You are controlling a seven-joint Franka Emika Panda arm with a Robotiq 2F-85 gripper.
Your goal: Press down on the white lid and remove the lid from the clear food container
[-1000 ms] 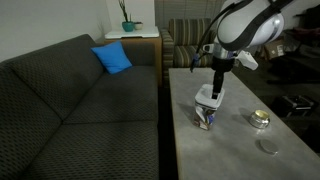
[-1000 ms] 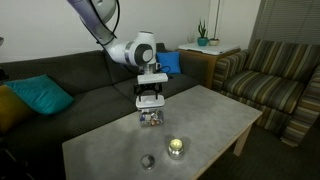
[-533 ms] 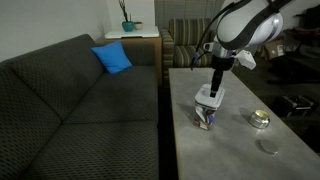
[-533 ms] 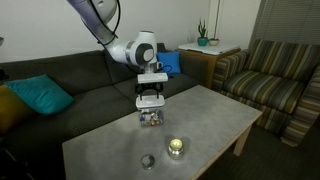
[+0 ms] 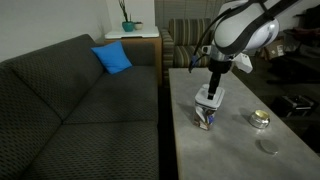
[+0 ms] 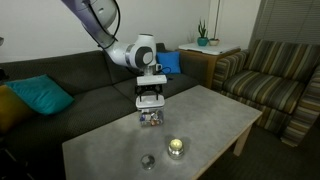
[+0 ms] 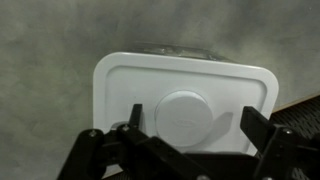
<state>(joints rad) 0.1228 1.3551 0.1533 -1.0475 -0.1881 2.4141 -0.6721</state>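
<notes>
Nearest the lens in an exterior view, on the front part of the grey desk: a flat grey disc and a small round tin near each other. Both well in front of the clear food container and apart from it.

Further in, the container itself, upright, with coloured contents visible through its walls. On top of the container, the white lid, seated level, oblong with rounded corners and a round raised boss at its centre.

Straight above the container, the tool, pointing down and released, with fingers spread wide over two sides of the lid. Cannot tell whether touching the lid. In both exterior views, leaves the lid plainly in sight.

Behind the container, a dark sofa with a teal cushion and a blue cushion. Farthest back from the container, a wooden side table carrying a potted plant, and beside that a striped armchair.
</notes>
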